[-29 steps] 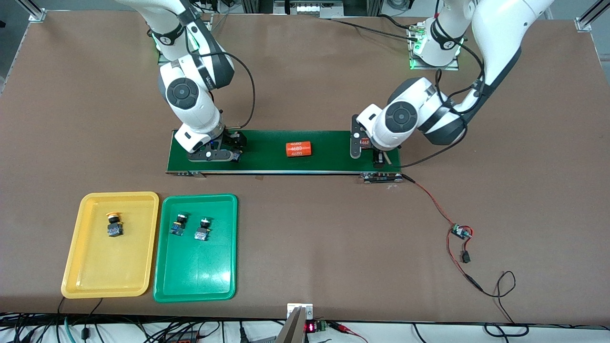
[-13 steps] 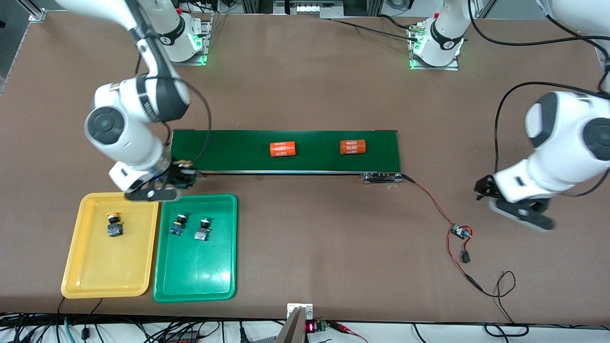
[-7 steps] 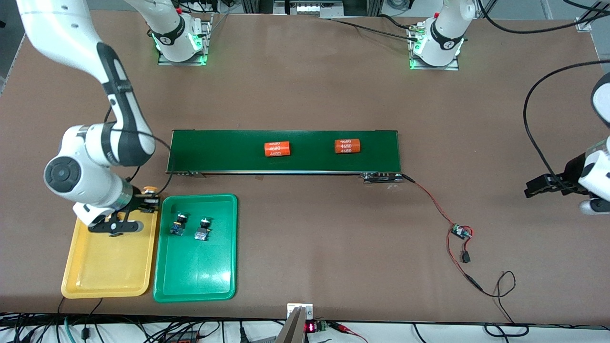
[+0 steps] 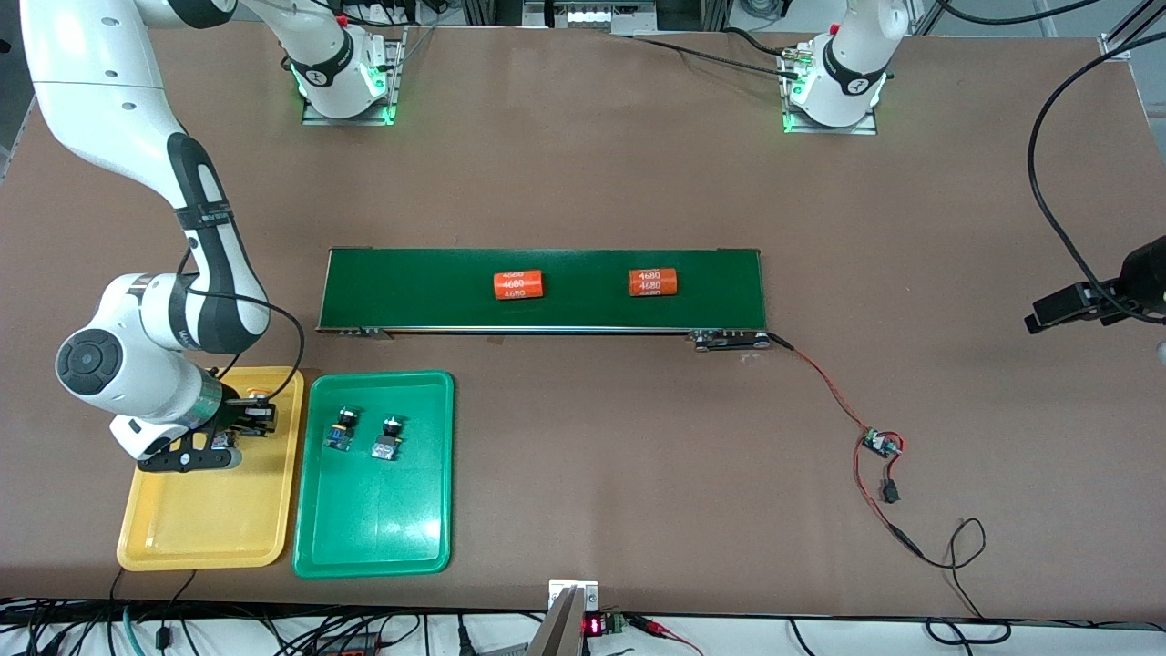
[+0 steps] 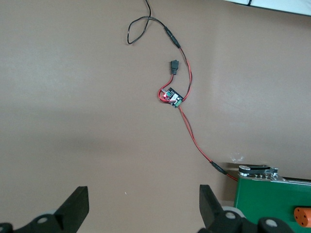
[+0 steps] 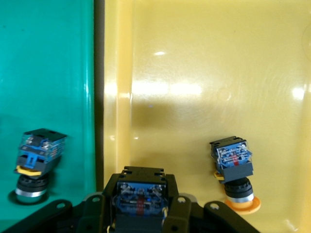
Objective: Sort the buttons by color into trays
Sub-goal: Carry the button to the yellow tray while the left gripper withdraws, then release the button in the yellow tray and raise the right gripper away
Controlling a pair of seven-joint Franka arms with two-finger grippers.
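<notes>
My right gripper (image 4: 244,417) hangs low over the yellow tray (image 4: 209,519), shut on a yellow-capped button (image 6: 141,196), black body between the fingers. A second yellow button (image 6: 235,170) stands on the tray floor (image 6: 204,73) close beside it, mostly hidden under the hand in the front view. Two buttons (image 4: 342,428) (image 4: 389,439) sit in the green tray (image 4: 373,528); one of them (image 6: 36,158) shows in the right wrist view. My left gripper (image 5: 143,208) is open and empty over bare table at the left arm's end, also seen as a dark shape (image 4: 1066,307).
A dark-green conveyor belt (image 4: 410,292) carries two orange 4680 cylinders (image 4: 517,284) (image 4: 653,281). From its end a red-black wire runs to a small circuit board (image 4: 882,444) and a loop of cable (image 4: 966,538). The trays lie side by side near the front edge.
My right gripper carried the button from the belt's end to over the yellow tray and came down. The left arm drew back toward the table's end. Both cylinders drifted along the belt.
</notes>
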